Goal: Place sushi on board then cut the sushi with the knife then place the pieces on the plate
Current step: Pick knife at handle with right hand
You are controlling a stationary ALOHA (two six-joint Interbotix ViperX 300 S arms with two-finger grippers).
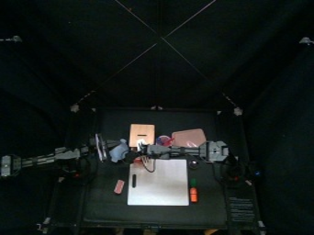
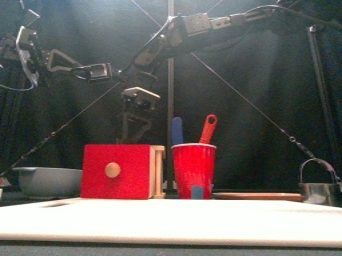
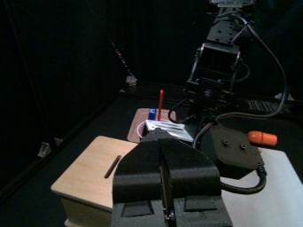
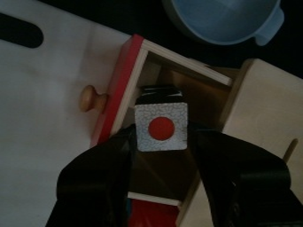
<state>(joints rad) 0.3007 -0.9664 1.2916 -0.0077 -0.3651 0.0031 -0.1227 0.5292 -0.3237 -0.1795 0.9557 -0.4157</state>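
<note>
Step in hand is judged as the first: the sushi roll [image 4: 162, 122] is being taken from the drawer and is not yet on the white board [image 1: 166, 184]. The roll is pinched at its sides by the right gripper [image 4: 162, 135]; its speckled end face with a red centre is turned up toward the wrist. The red drawer front [image 4: 119, 84] is pulled out of the wooden box [image 4: 267, 102]; the open drawer lies directly beneath the jaws. Whether the roll is clear of the drawer floor cannot be told. The blue-grey bowl [image 4: 225, 22] is seen beyond the jaw tips, past the box; the board lies to one side of the gripper, past the drawer front. The left gripper [image 3: 166, 152] is parked near the box, jaws pressed together on nothing. The red cup [image 2: 194, 168] with blue knife [image 2: 177, 130] and red knife [image 2: 209, 128] is untouched; the pink tray [image 1: 188, 138] sits close to the right arm.

Next move, as judged: the roll is to be lifted straight up past the drawer walls, carried over the drawer front and laid lengthwise on bare board. A firm pinch is needed, since the blocks come apart.
</note>
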